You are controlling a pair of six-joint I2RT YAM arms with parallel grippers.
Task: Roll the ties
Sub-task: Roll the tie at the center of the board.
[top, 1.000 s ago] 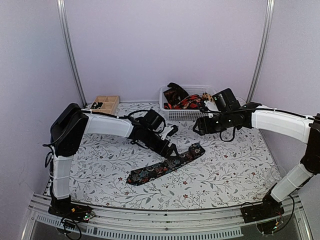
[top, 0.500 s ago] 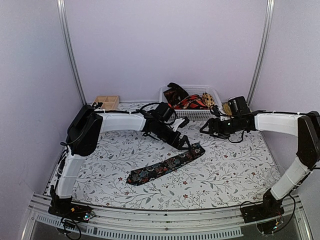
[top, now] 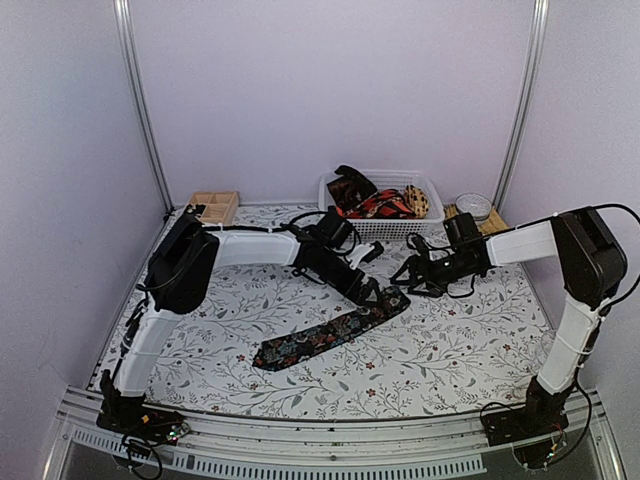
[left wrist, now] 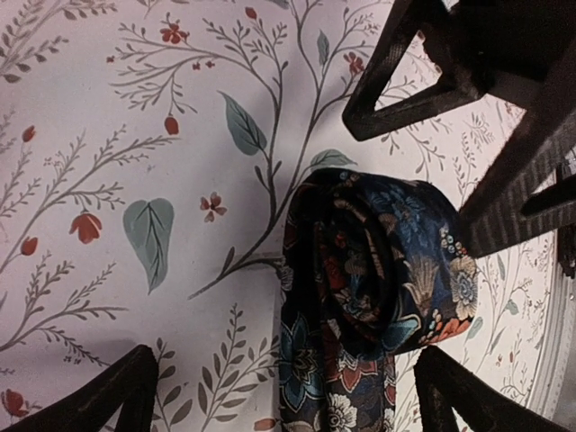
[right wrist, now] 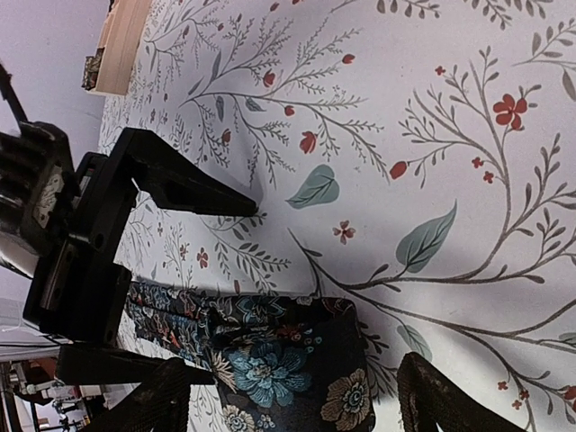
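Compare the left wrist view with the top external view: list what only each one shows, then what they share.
Only the left wrist view: the dark floral tie has its end curled into a loose first turn, between the spread fingers of the left gripper. Only the top external view: the tie's whole flat length, the white basket holding other ties, and the wooden tray. Both: the tie, the floral tablecloth and the right gripper near the curled end.

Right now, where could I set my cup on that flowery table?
Free: the floral cloth at the near right, between the dark floral necktie and the right arm's base, and the near-left corner by the tie's near end. Crowded: mid-table, where the left gripper and right gripper meet over the tie's rolled end.
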